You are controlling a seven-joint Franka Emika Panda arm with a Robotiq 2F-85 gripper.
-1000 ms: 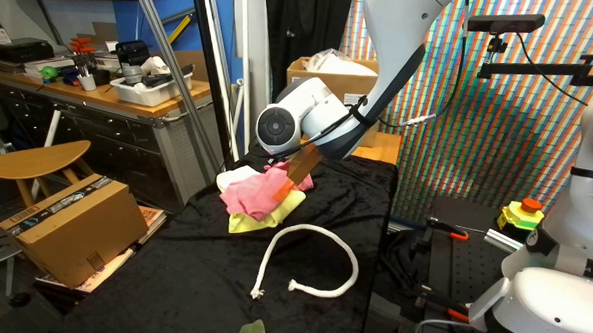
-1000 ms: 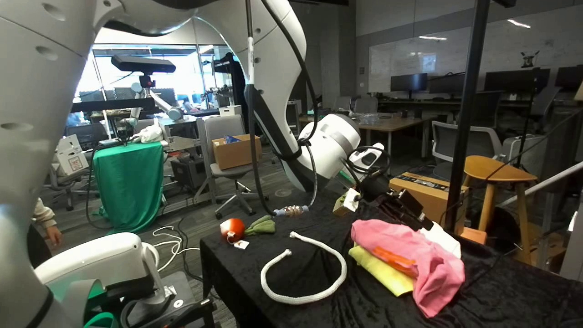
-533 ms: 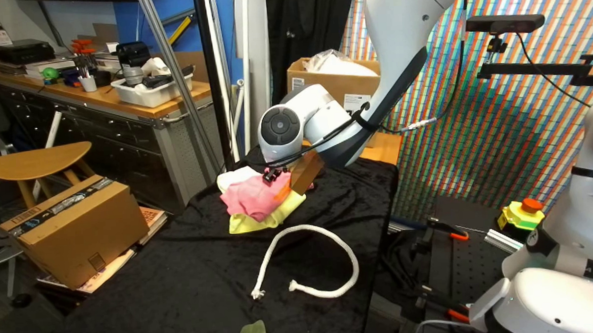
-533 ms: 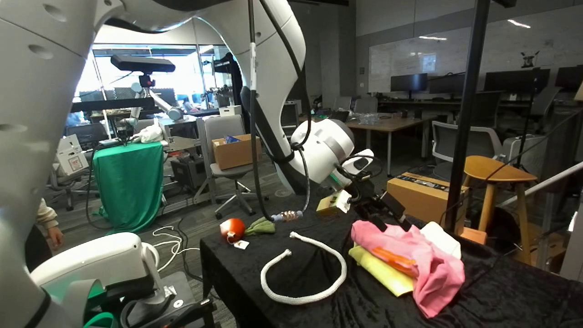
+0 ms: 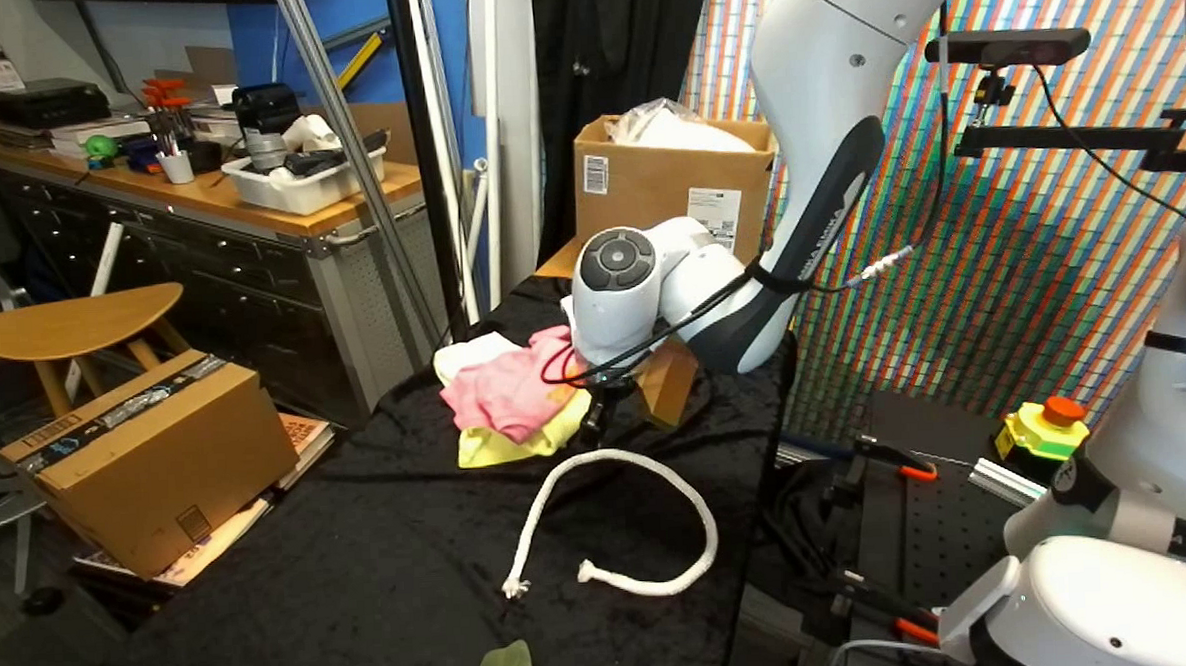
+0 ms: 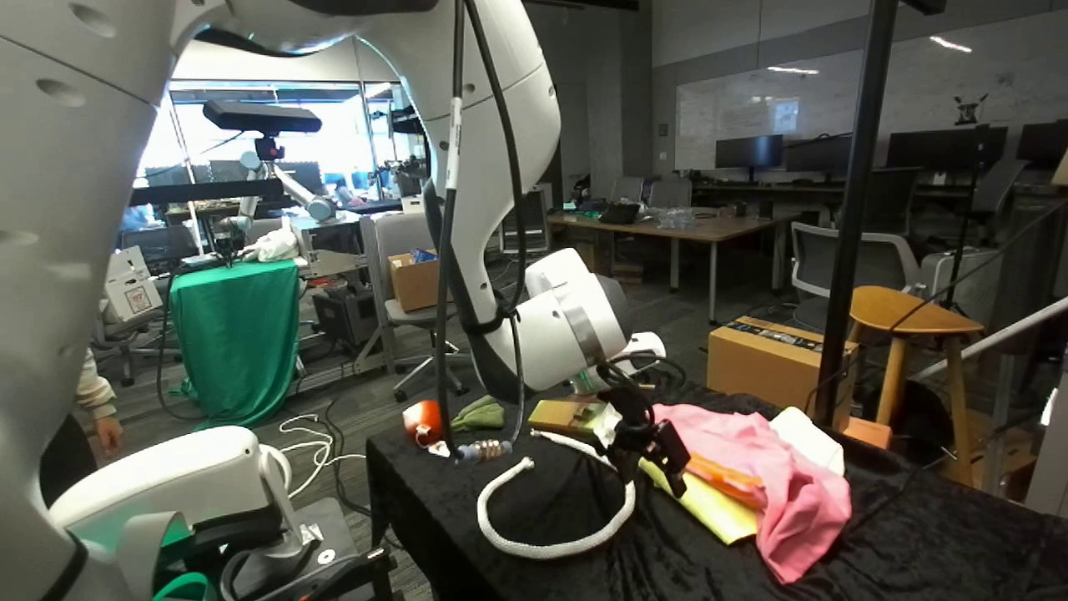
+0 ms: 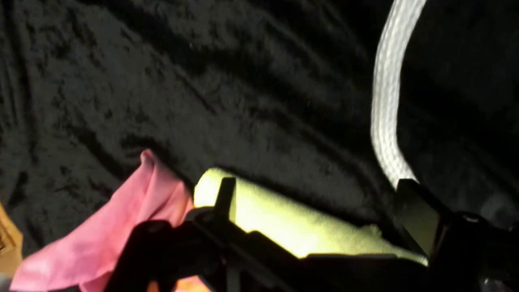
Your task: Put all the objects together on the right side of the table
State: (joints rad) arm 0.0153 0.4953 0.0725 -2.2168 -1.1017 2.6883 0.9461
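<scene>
Pincer [image 7: 319, 194] near rope [image 7: 386, 97], yellow cloth [image 7: 279, 215]

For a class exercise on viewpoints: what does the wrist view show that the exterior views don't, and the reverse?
Only the wrist view: the gripper close up, open, with a finger's flat inner face showing.

Only the exterior views: the arm, both ends of the white rope, a green thing and, in an exterior view, a red round object.

Shared: the gripper, part of the rope, pink cloth, yellow cloth and black table covering.
</scene>
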